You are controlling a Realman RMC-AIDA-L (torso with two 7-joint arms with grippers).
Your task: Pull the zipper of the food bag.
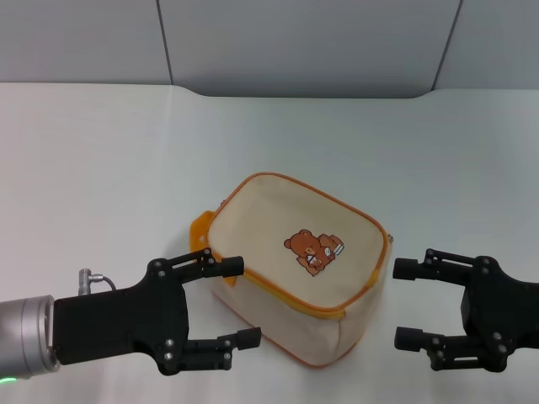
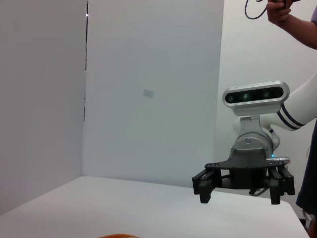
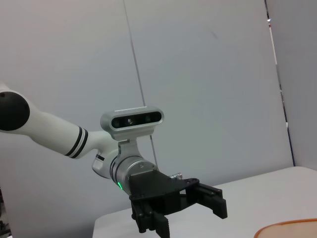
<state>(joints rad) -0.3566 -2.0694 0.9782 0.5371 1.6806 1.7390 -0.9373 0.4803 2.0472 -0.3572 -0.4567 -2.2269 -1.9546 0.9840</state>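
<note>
The beige food bag with orange piping and a brown bear patch stands in the middle of the white table. Its orange loop handle is on its left side. A small silver bit that may be the zipper pull shows at the bag's right corner; the zip line itself is not clear. My left gripper is open at the bag's front left side, fingertips close against it. My right gripper is open and empty, a small gap to the right of the bag.
The white table runs back to grey wall panels. The left wrist view shows the right gripper far off and a person's arm behind it. The right wrist view shows the left gripper and the bag's orange rim.
</note>
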